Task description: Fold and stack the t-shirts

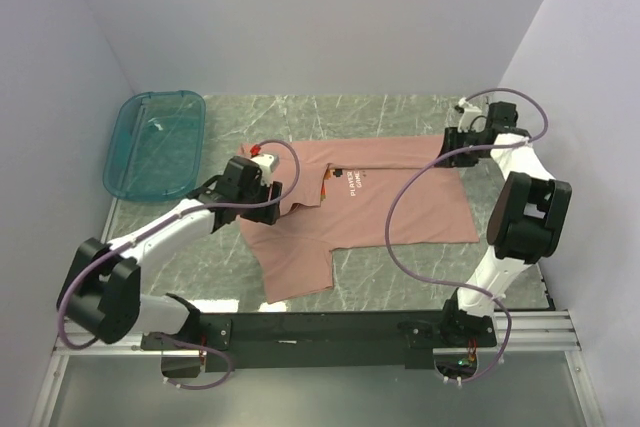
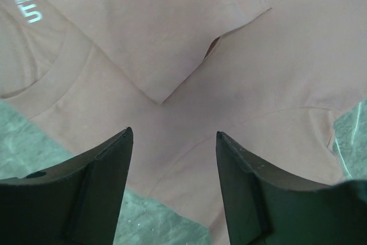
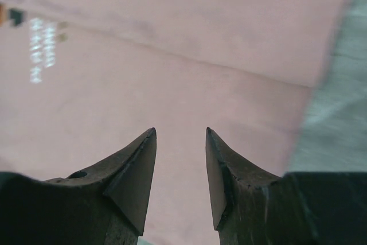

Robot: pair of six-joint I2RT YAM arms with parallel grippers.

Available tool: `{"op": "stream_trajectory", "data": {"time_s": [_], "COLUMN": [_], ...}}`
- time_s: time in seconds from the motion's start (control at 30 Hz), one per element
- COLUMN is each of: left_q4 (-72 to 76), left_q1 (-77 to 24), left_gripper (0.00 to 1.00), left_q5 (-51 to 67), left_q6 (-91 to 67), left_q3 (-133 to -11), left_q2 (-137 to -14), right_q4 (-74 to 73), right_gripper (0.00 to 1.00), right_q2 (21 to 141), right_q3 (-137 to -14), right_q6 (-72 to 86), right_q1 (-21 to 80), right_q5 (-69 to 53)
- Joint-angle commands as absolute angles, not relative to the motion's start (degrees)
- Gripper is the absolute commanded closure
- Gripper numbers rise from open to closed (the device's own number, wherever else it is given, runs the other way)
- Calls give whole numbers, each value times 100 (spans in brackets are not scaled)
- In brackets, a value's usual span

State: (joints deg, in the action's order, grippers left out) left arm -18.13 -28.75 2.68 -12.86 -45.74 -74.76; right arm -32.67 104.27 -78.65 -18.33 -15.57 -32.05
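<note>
one pink t-shirt point(image 1: 380, 207) is laid mid table point(image 1: 400, 112), partly folded; left gripper point(image 2: 172, 136) over its 9 o'clock edge and right gripper point(image 3: 180, 130) at 2 o'clock are held open, nothing gripped, likely so the next fold can be pinched

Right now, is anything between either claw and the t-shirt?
Nothing visible. The left claw and right claw are both open directly over the pink t-shirt. The teal bin sits off to the left, apart from both.

Overhead view from behind, wrist views close over t-shirt point(image 1: 350, 222)
</note>
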Motion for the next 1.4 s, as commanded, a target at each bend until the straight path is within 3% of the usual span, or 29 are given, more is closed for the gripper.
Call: {"op": "stream_trajectory", "data": {"time_s": [0.0, 0.33, 0.57, 0.77, 0.93, 1.07, 1.37], "left_q4": [-1643, -1898, -1750, -1354, -1187, -1335, -2127], "left_q1": [-2997, -3120, -3076, -2971, -2831, -2646, -2549], "left_gripper": [36, 45, 43, 42, 34, 33, 39], "left_q5": [369, 9, -202, -298, -614, -808, -1678], "left_q6": [-1441, -1714, -2389, -3417, -3954, -4314, -5131], "left_q3": [-4956, -5282, -4853, -4079, -3482, -3305, -3103], "left_q2": [-7890, -8613, -8017, -7069, -6101, -5495, -4721], "right_q4": [-3260, -3664, -3789, -3342, -2603, -2461, -2566], "right_gripper": [53, 53, 54, 54, 52, 52, 52], "right_q2": [10116, 9993, 10388, 10301, 10186, 10590, 11214], "right_q3": [-7655, -7374, -7891, -7991, -7681, -7971, -8455], "right_q6": [-1872, -1863, -1302, -2099, -3232, -3550, -3648], "right_q1": [-1398, -959, 955, 2688, 3628, 3910, 4157], "right_q5": [-3796, -4499, -4905, -3184, -1665, -968, -703]}}
